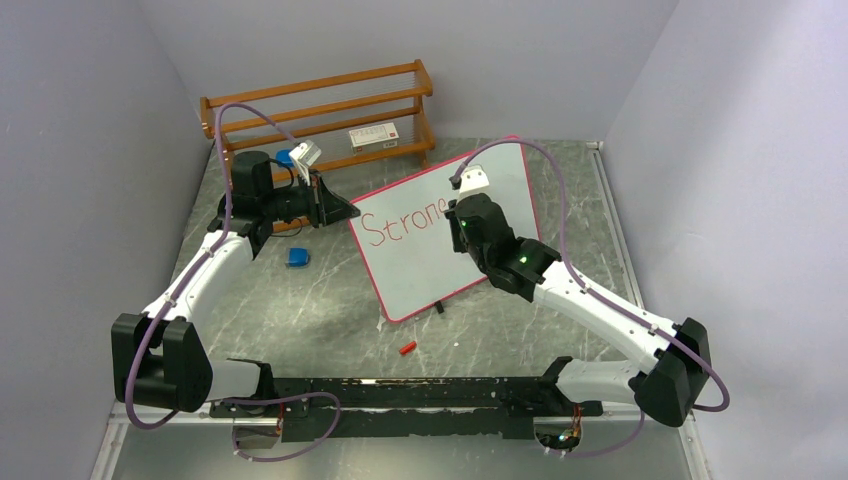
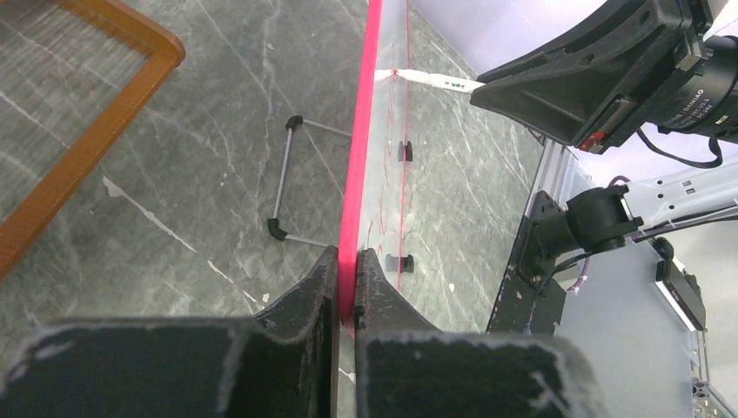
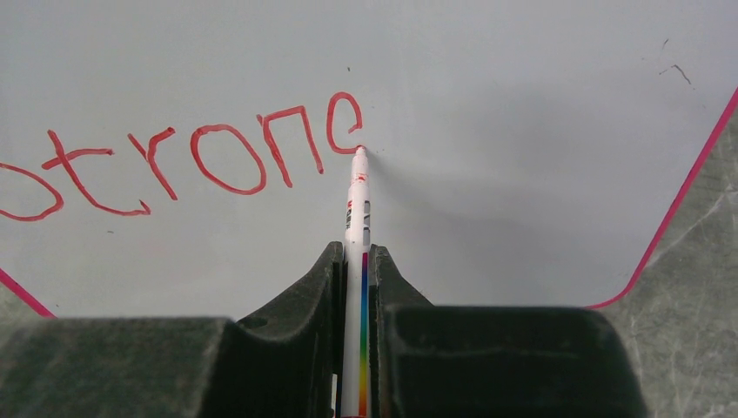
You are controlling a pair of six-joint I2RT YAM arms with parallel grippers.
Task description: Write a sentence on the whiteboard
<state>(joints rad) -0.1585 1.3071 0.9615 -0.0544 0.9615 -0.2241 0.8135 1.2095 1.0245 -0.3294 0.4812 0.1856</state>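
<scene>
Right gripper (image 3: 357, 252) is clamping a white marker (image 3: 355, 205), jaws closed on the barrel, with the marker running straight out ahead of the fingers. The tip is touching the whiteboard (image 3: 505, 113) just ahead of the hand, sitting at the lower right end of an unfinished "g". The sentence (image 3: 218, 161) is reading "Stron" plus that open loop and trailing off to the hand's left. Bare board is lying to the hand's right and back toward the hand, under the line.

Left gripper (image 2: 346, 261) is pinching the board's pink rim edge-on, jaws shut on it. The board is running straight ahead from the fingers, with the wire stand (image 2: 283, 174) propping it on the hand's left.

Judgement: early in the task, first word not done. The next stroke is looking like tip down and hooking left for the g's tail, then stepping right along the line. The marker axis is meeting the face roughly square. Right arm is doing the writing, left is only bracing.
</scene>
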